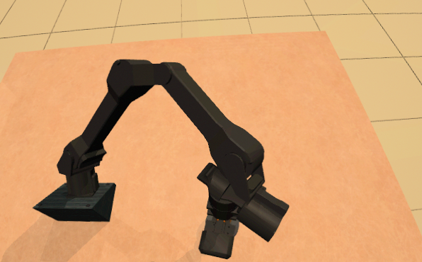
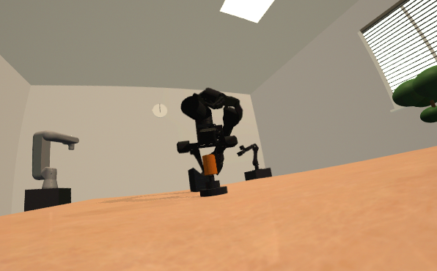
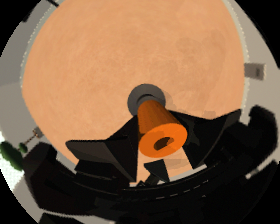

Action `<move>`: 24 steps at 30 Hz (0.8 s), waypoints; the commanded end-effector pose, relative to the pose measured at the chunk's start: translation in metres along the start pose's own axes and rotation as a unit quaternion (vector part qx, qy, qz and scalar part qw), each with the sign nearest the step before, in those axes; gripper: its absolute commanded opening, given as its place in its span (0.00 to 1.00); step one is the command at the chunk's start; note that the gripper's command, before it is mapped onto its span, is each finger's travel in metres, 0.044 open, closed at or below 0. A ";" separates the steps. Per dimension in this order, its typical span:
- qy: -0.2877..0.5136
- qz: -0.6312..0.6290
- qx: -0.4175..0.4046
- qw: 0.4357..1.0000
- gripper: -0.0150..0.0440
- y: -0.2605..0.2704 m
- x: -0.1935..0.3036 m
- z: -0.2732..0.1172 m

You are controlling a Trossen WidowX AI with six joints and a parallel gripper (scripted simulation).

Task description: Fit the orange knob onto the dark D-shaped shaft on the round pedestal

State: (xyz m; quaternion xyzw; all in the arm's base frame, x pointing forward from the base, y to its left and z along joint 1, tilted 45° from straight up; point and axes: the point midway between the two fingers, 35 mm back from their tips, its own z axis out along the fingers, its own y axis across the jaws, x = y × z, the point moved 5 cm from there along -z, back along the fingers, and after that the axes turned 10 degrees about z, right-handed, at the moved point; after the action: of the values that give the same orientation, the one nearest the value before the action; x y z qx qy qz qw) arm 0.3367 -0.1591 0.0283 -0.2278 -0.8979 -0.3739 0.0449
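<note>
The orange knob [image 2: 210,165] [image 3: 152,117] is a tall cylinder, leaning slightly in the exterior view. My gripper [image 2: 210,171] [image 3: 151,115] is shut on the knob, with a dark finger on each side. The round pedestal [image 2: 217,191] [image 3: 135,102] is below the knob. In the exterior view, a narrow dark part like the shaft [image 2: 211,178] shows between the knob's lower end and the pedestal, so the knob is above the pedestal. Whether the shaft's tip is inside the hole is hidden. The hole's upper opening shows in the wrist view. The arm covers the pedestal in the top view.
The arm's dark base [image 1: 81,207] stands on the orange-tan table [image 1: 290,81], left of the gripper in the top view. In the exterior view, a grey arm [image 2: 42,157] on a black block and a small dark arm [image 2: 255,157] stand in the background.
</note>
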 end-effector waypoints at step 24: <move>-0.003 0.102 0.001 0.995 0.25 0.000 -0.001 -0.003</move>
State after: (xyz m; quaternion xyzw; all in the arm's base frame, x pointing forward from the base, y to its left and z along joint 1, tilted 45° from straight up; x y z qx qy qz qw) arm 0.3379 -0.1582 0.0290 -0.2837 -0.8823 -0.3693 0.0686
